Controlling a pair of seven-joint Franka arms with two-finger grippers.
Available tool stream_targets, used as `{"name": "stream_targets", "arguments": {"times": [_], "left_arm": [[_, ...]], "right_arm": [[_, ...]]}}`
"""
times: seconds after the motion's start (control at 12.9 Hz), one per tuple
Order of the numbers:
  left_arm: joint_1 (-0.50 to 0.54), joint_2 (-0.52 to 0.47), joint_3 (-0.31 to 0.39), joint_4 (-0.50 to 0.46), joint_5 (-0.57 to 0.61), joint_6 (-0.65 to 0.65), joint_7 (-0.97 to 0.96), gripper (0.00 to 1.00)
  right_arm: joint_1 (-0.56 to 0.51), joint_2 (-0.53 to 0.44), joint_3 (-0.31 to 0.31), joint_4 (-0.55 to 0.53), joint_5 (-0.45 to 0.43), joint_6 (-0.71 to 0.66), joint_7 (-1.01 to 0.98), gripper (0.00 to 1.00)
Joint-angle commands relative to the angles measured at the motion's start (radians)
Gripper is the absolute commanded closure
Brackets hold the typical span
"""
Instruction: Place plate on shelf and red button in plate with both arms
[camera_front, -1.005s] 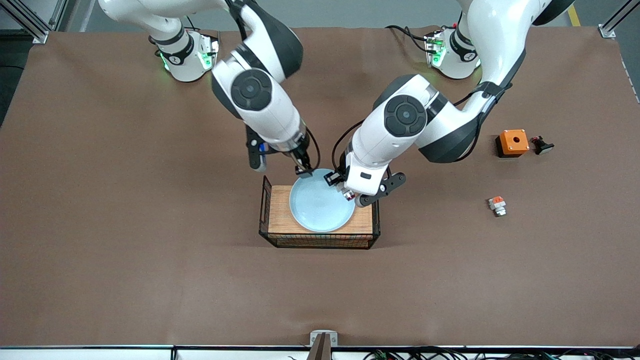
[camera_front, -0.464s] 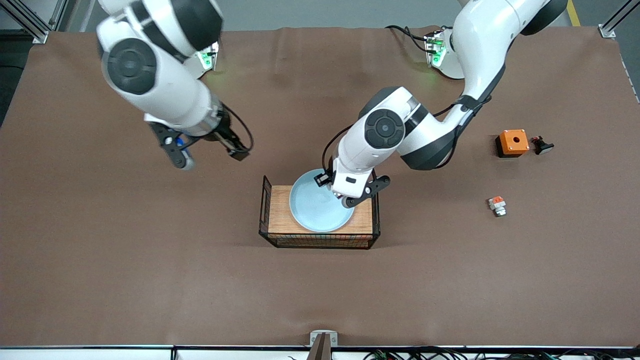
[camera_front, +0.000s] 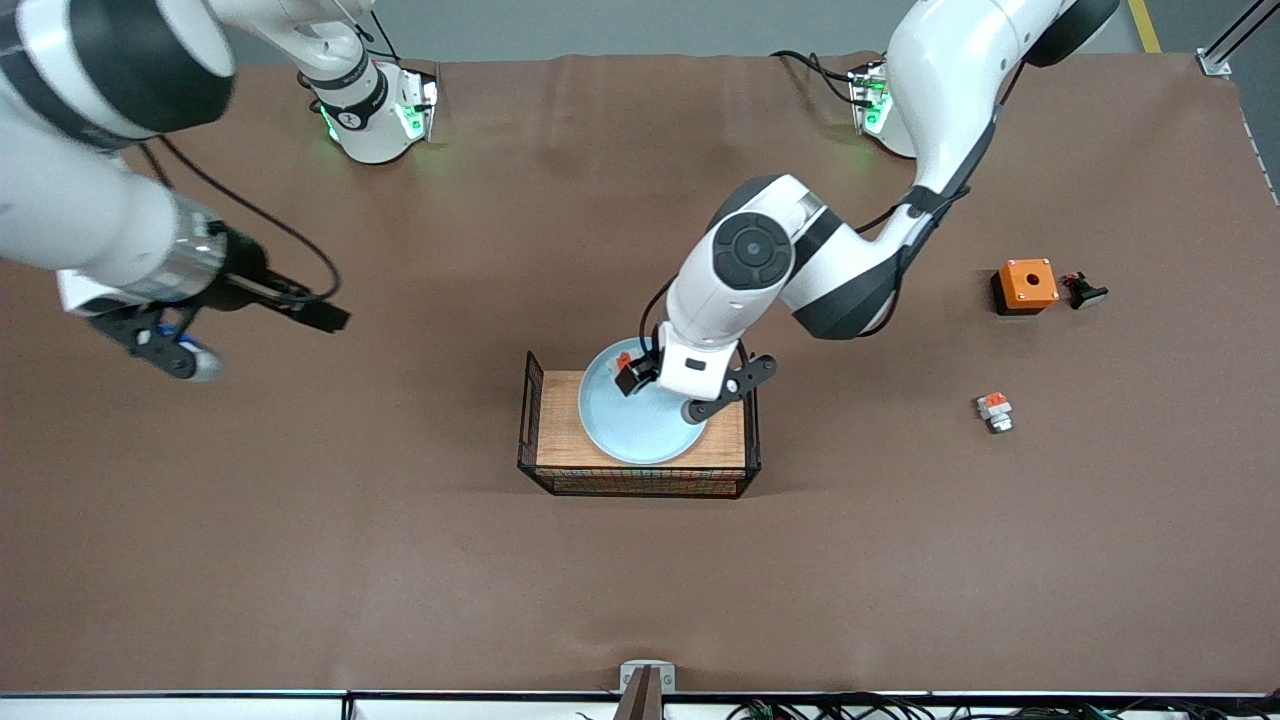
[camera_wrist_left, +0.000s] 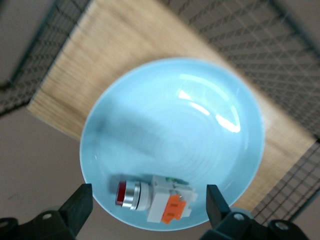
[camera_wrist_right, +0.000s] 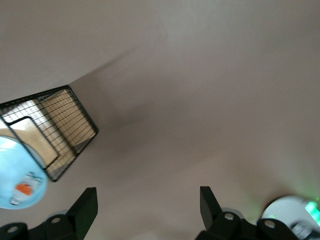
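L gripper (camera_wrist_left: 145, 202) fingers (camera_wrist_left: 77, 205) now spread wide, nothing held, just over the plate (camera_front: 625, 425); a sec ago they were clamped on the red button (camera_wrist_left: 152, 197). Button now lies on its side on the plate, near the rim. R gripper (camera_wrist_right: 145, 205), fingers wide & empty, has swung away from the plate to over bare worktop (camera_front: 400, 580) at the R arm's end. Plate sits in the wire basket (camera_front: 530, 440) on its wood base.

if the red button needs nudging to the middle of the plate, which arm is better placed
Left. Its open end effector hangs right over the red button lying near the plate rim. The right end effector is over bare table toward its own end.
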Motion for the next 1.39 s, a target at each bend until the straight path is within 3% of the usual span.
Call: {"name": "stream_targets", "arguments": {"times": [0.0, 0.23, 0.39, 0.7, 1.01, 1.08, 1.16, 1.31], "left_arm": [[0.084, -0.117, 0.018, -0.014, 0.018, -0.076, -0.010, 0.00], [0.208, -0.227, 0.017, -0.014, 0.018, -0.230, 0.026, 0.00], [0.316, -0.289, 0.018, -0.016, 0.018, -0.339, 0.178, 0.00], [0.535, -0.384, 0.014, -0.017, 0.016, -0.520, 0.617, 0.00], [0.584, -0.449, 0.015, -0.017, 0.016, -0.671, 0.844, 0.00], [0.580, -0.476, 0.033, -0.022, 0.009, -0.685, 0.909, 0.00], [0.542, -0.531, 0.100, -0.068, 0.009, -0.682, 0.967, 0.00], [0.401, -0.592, 0.292, -0.111, -0.013, -0.685, 1.055, 0.00]], "right_arm": [[-0.085, -0.069, 0.019, -0.046, -0.043, 0.004, -0.241, 0.08], [-0.153, -0.116, 0.019, -0.046, -0.059, 0.005, -0.438, 0.06], [-0.172, -0.147, 0.019, -0.046, -0.065, 0.004, -0.526, 0.03], [-0.162, -0.172, 0.027, -0.046, -0.066, -0.016, -0.501, 0.01], [-0.141, -0.188, 0.031, -0.046, -0.068, -0.041, -0.394, 0.01], [-0.129, -0.196, 0.031, -0.046, -0.069, -0.042, -0.367, 0.01], [-0.124, -0.202, 0.031, -0.046, -0.072, -0.044, -0.359, 0.01], [-0.127, -0.202, 0.028, -0.041, -0.118, -0.048, -0.400, 0.01]]}}
